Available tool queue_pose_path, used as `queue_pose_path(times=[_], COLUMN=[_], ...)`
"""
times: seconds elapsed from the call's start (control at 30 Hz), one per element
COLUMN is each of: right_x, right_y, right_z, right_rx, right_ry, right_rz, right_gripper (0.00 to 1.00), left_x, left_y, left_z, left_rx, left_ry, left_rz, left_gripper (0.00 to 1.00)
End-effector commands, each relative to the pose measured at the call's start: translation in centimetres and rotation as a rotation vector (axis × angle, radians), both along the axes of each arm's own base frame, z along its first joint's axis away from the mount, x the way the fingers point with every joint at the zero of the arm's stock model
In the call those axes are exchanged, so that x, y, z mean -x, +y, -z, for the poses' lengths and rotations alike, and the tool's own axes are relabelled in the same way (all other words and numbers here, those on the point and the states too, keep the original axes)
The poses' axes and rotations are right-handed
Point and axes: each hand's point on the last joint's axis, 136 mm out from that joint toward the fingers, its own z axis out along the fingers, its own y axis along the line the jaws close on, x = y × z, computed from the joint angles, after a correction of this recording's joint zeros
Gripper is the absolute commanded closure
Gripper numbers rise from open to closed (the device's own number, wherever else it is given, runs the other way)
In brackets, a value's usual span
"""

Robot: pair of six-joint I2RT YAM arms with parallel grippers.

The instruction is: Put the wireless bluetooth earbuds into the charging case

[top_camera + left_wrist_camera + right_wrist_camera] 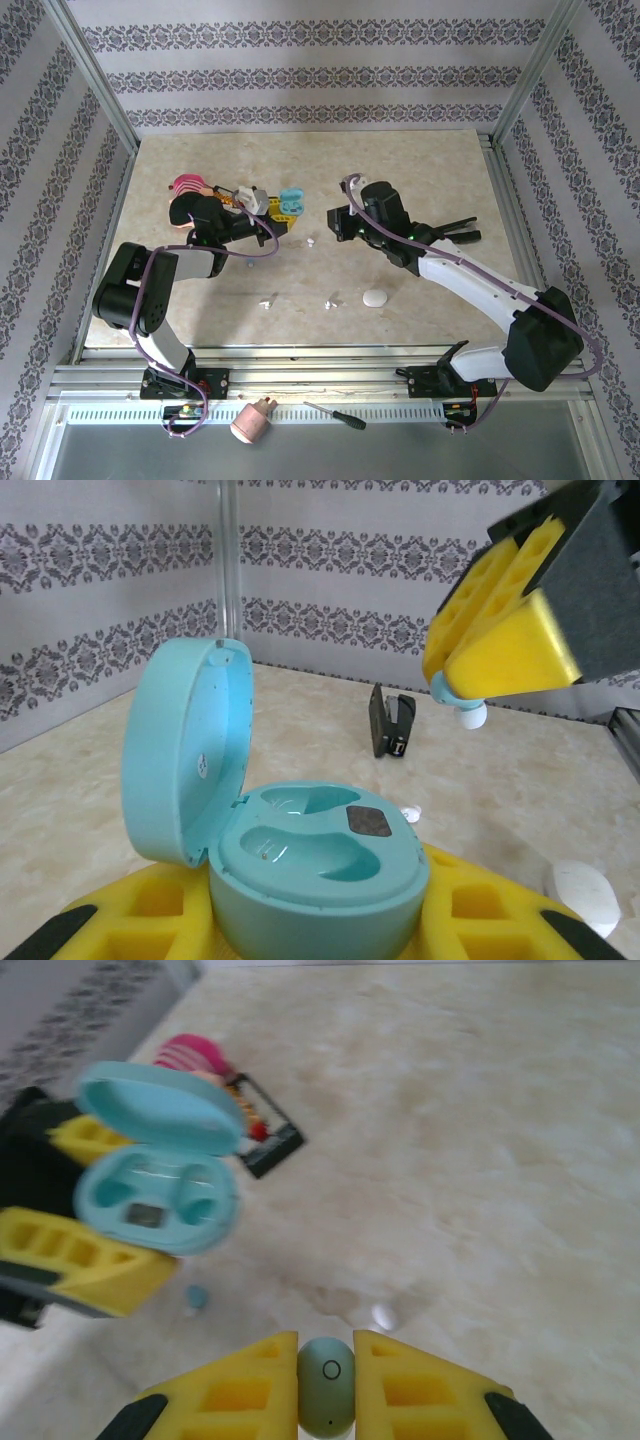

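Your right pincer [326, 1352] pinches a pale green earbud [326, 1395]; bare tabletop [480, 1160] lies ahead, the open case [158, 1198], clamped in your left pincer [320, 935], ahead-left.

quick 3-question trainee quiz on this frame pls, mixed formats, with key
1. True or false: the blue-green case held by the left tool has its lid shut.
2. The right tool grips: A a coin, B a pale green earbud, C a battery.
3. How many earbuds sit in the case's wells?
Key: 1 false, the lid stands open; 2 B; 3 none, both are empty.
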Motion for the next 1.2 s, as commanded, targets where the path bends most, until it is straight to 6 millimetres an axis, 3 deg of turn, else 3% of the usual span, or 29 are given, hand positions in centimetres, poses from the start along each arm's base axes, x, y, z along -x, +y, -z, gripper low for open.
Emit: queue_pose_path(times=[0.0, 0.47, 1.17], right_x=[1.3, 0.4, -1.4], right_y=[3.3, 6.4, 5.7], right_z=[-4.0, -4.6, -1.6], right_rx=[-0.05, -0.094, -0.015], right_ry=[-0.159, -0.168, -0.146], right_rz=[-0.237, -0.38, -0.304], right_gripper=[0.85, 0.85, 0.85], left_x=[1.1, 3.2, 3.5], left_y=[-0.9, -1.6, -1.7], left_z=[-2.0, -3.4, -4.3], left_rx=[0.018, 0.059, 0.087], left_ry=[-0.041, -0.02, -0.033], left_rz=[0.072, 0.197, 0.227], left_gripper=[0.74, 0.74, 0.74])
